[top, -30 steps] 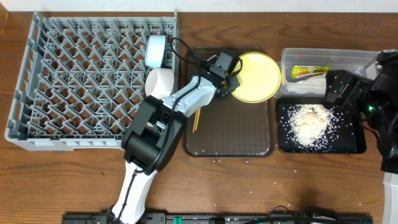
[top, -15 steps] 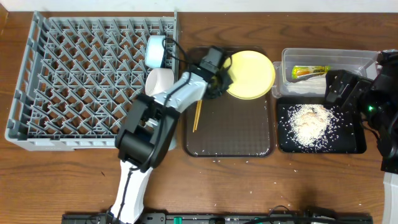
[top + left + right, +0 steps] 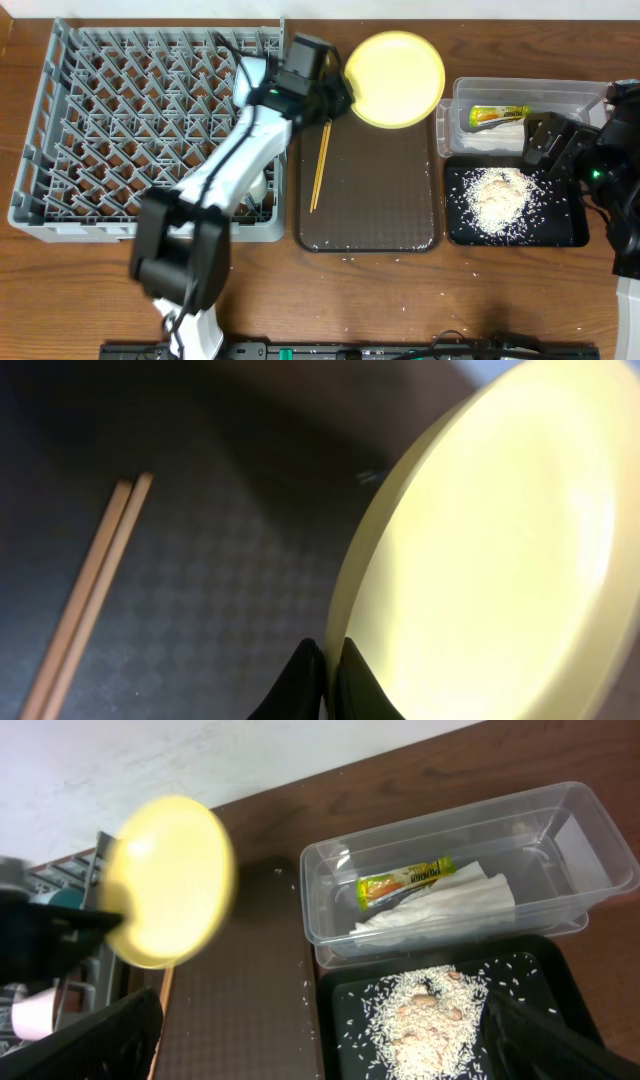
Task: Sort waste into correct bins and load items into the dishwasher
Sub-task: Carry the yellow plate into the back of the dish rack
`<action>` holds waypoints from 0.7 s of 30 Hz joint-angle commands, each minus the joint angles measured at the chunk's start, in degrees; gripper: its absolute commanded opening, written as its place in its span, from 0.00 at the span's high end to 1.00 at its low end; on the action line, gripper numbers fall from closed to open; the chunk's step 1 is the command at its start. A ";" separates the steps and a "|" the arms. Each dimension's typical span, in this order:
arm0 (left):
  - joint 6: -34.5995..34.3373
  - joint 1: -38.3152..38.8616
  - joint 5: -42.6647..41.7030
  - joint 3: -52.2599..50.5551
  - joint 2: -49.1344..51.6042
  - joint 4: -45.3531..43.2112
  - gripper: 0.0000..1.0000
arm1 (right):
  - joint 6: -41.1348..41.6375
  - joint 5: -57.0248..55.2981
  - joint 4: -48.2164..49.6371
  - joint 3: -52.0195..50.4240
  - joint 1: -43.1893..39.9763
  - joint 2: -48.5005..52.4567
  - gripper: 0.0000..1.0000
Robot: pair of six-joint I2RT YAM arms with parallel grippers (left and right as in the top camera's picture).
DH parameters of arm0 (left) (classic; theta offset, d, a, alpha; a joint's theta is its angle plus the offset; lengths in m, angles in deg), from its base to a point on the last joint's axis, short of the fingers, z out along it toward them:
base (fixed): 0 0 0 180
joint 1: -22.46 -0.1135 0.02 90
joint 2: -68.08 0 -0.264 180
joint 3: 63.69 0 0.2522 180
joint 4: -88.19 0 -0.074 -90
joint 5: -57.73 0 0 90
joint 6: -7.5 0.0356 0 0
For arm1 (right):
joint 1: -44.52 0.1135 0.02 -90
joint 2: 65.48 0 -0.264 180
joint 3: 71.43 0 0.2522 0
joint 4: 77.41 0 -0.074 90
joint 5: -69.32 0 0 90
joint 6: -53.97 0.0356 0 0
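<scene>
My left gripper (image 3: 335, 95) (image 3: 325, 660) is shut on the rim of the yellow plate (image 3: 395, 65) (image 3: 500, 540), which hangs tilted over the far edge of the brown tray (image 3: 370, 215). The chopsticks (image 3: 320, 165) (image 3: 90, 595) lie on that tray's left side. The grey dish rack (image 3: 120, 130) stands at the left, with a light-blue bowl (image 3: 250, 75) at its right edge, half hidden by my arm. My right gripper (image 3: 560, 150) (image 3: 320, 1050) is open above the black tray (image 3: 575, 235), which holds rice scraps (image 3: 497, 197) (image 3: 430, 1015). In the clear tub (image 3: 590, 95) lie the sachet (image 3: 405, 882) and the napkin (image 3: 450, 905).
Stray rice grains lie on the brown tray's right side and on the wooden table near its front edge (image 3: 350, 258). The clear tub and black tray sit one behind the other at the far right, close to the brown tray.
My left arm has lifted the yellow plate off the brown tray and swung it toward the far edge and slightly left, tilting it up. The right arm has not moved.
</scene>
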 commanded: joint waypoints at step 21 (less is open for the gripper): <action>41.55 -19.41 51.17 0.26 -15.02 11.26 0.92 | 0.59 -0.31 -0.04 0.52 -0.31 -0.09 0.01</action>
